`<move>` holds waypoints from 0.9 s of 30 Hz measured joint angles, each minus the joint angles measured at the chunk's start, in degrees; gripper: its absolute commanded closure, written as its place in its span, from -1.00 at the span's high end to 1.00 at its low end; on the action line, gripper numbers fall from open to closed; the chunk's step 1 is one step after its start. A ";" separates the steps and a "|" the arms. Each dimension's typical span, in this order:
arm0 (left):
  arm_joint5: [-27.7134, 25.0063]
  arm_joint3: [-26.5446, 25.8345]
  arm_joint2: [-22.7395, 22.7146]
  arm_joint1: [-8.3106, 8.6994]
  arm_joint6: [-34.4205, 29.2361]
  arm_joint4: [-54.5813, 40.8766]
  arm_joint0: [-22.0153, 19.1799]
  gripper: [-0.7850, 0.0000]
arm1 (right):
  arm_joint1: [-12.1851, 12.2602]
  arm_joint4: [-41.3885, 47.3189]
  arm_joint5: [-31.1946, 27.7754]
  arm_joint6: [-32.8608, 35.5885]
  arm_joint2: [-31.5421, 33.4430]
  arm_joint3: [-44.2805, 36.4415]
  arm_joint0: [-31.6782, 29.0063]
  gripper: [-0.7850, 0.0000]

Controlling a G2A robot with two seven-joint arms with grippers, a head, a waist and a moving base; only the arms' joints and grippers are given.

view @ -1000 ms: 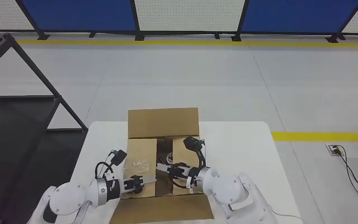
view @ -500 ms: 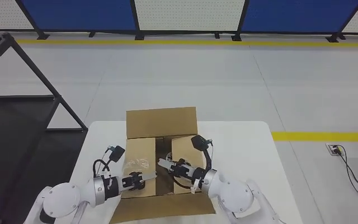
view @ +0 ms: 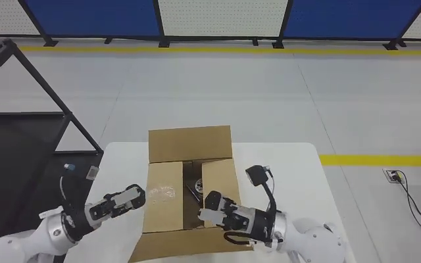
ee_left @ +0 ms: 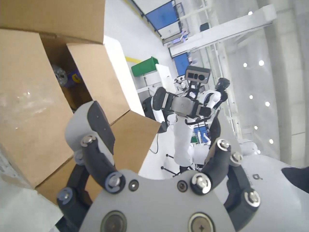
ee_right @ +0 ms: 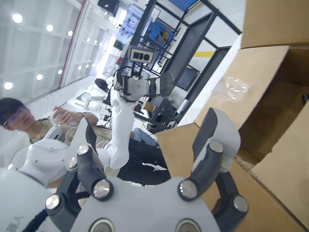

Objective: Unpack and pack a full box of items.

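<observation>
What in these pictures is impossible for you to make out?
Top view: flaps of the cardboard box cover its contents, leaving a dark slit.
Left wrist view: a clear round thing and a purple item inside are shadowed, partly behind a flap, unidentifiable.
Right wrist view: the picture's edge cuts off the box's inside.

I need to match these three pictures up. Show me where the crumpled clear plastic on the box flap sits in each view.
Top view: the clear plastic lies on the side flap left of the opening.
Left wrist view: clear plastic, a glossy patch on the side flap.
Right wrist view: clear plastic, crumpled on the side flap across the opening.
Shared landmark: the box's far flap.
</observation>
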 measured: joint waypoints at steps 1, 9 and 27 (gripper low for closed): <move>-0.78 0.26 -2.22 0.00 -0.28 -2.57 0.88 1.00 | 0.17 2.18 -1.12 1.50 0.74 -0.04 -0.22 1.00; -4.90 6.13 -19.39 -0.56 -1.13 -20.90 9.27 1.00 | 1.31 13.14 -2.94 5.78 4.54 2.35 -0.62 1.00; -1.48 11.03 -23.72 -0.90 -0.46 -20.45 16.47 1.00 | 1.42 9.22 0.39 2.19 5.44 2.50 -0.83 1.00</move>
